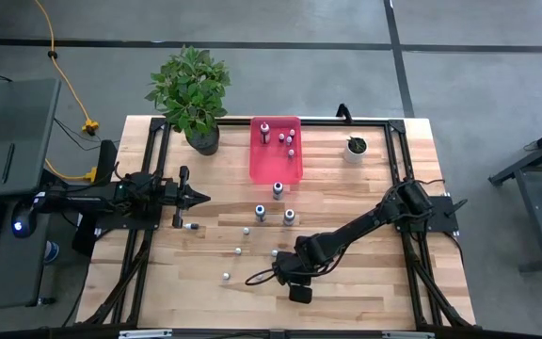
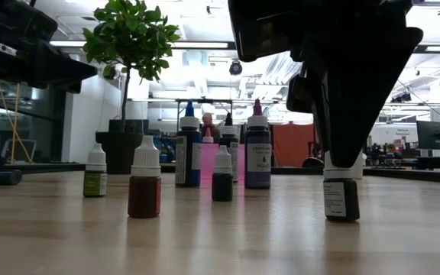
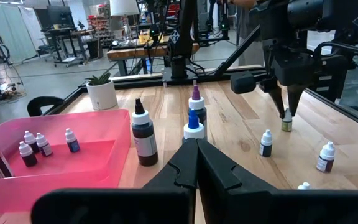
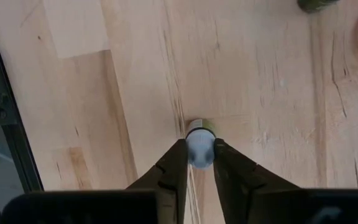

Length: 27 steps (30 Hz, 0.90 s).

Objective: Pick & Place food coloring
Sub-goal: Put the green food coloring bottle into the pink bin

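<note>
- The right gripper (image 4: 199, 163) points straight down over the front middle of the table (image 1: 365, 282); its two fingers (image 4: 169, 171) press on the white cap of one small food coloring bottle (image 4: 200, 144), which stands upright on the wood.
- The left gripper (image 1: 200, 199) is closed and empty, waiting at the table's left side.
- The pink tray (image 1: 269, 169) holds five bottles.
- Three taller bottles (image 1: 278, 190) stand just in front of the tray.

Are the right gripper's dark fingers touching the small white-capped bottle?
Touching. The right wrist view shows both fingers of the right gripper pressed against the white cap of the small bottle, no gap visible.
</note>
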Available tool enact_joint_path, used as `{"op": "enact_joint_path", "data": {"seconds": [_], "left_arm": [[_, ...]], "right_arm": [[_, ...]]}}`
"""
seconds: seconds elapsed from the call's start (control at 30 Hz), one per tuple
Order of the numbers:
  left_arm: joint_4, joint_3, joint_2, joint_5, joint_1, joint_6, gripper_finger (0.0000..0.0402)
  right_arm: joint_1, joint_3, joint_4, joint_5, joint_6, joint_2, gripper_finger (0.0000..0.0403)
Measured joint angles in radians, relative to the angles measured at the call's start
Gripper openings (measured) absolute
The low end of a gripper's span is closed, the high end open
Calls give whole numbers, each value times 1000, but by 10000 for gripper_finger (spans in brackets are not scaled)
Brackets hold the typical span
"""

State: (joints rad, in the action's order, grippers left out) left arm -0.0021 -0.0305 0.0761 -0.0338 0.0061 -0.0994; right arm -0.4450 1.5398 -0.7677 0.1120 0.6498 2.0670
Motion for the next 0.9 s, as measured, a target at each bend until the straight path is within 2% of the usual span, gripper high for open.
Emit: {"op": "enact_joint_path", "data": {"seconds": [0.37,0.53,0.67,0.9], "left_arm": [[0,0,0,0,0,0,0],[0,0,0,0,0,0,0],[0,0,0,0,0,0,0],[0,0,0,0,0,0,0]], "right_arm": [[9,0,3,3,26,-51,50],[16,45,-45,-19,27,-93,49],[39,132,-153,-57,22,-110,49],[84,371,-397,-170,-55,-113,48]]}}
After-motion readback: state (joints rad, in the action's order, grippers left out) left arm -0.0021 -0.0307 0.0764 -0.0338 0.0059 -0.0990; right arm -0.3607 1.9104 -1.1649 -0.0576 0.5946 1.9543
